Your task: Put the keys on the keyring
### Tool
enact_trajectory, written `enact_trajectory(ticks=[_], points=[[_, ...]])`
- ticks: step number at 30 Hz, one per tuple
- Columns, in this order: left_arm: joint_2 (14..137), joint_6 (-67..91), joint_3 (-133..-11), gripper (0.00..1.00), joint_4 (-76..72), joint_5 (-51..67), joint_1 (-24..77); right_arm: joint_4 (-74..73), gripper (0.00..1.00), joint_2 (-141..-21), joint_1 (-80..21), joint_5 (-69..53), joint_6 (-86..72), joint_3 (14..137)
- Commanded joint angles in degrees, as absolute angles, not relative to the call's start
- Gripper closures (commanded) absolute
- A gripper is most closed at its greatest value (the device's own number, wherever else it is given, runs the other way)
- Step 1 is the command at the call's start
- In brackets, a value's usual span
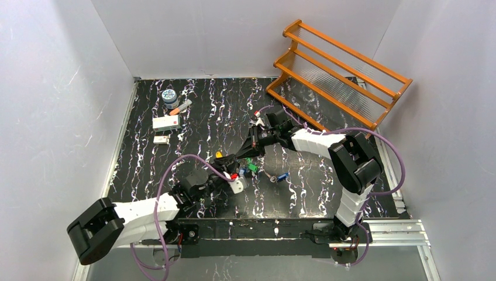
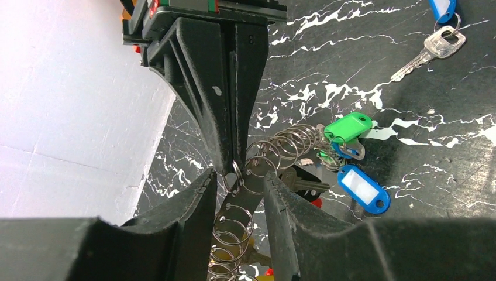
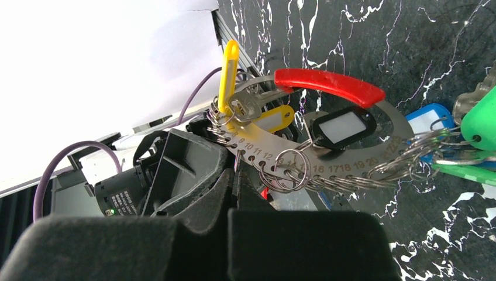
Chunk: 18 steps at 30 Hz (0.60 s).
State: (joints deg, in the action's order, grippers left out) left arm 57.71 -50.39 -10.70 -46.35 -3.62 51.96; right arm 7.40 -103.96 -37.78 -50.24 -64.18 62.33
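I see my left gripper [image 2: 240, 188] closing on the keyring [image 3: 351, 157], and my right gripper [image 3: 234, 190] pinched shut on one small ring [image 2: 235, 177]. The tags overlap, so my count is partial: two yellow tags [image 3: 229, 61], one black tag [image 3: 342, 126]. One loose key [image 2: 430, 50] lies near.

A loose key [image 1: 282, 177] lies just right of the keyring [image 1: 245, 167]. The shelf rack [image 1: 339, 75] stands behind it to the right, a jar [image 1: 169, 96] and box [image 1: 166, 122] behind left.
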Motion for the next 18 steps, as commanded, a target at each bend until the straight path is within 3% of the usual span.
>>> enact_trajectory(ticks=[1,4,9,10,13,18], points=[[58.84,-50.40,-13.05,0.67,-48.23,-4.97,52.21,10.50,0.99,-101.69,-37.80,-52.97,-65.08,62.15],[59.64,-49.96,-13.71,0.75,-48.47,-5.49,52.21,10.88,0.99,-101.70,-37.84,-53.43,-65.08,61.94],[60.41,-48.25,-14.66,1.00,-48.54,-7.34,52.23,11.41,0.99,-101.43,-37.81,-53.92,-64.18,61.70],[60.13,-47.33,-14.74,1.00,-48.52,-7.61,52.21,11.69,0.97,-101.35,-37.79,-54.31,-63.95,61.70],[58.97,-43.95,-14.85,1.00,-48.47,-9.08,52.21,12.30,0.88,-100.85,-37.85,-54.75,-62.49,61.61],[54.24,-34.93,-13.94,1.00,-48.30,-13.96,52.21,12.23,0.55,-98.66,-37.79,-53.62,-59.70,61.33]])
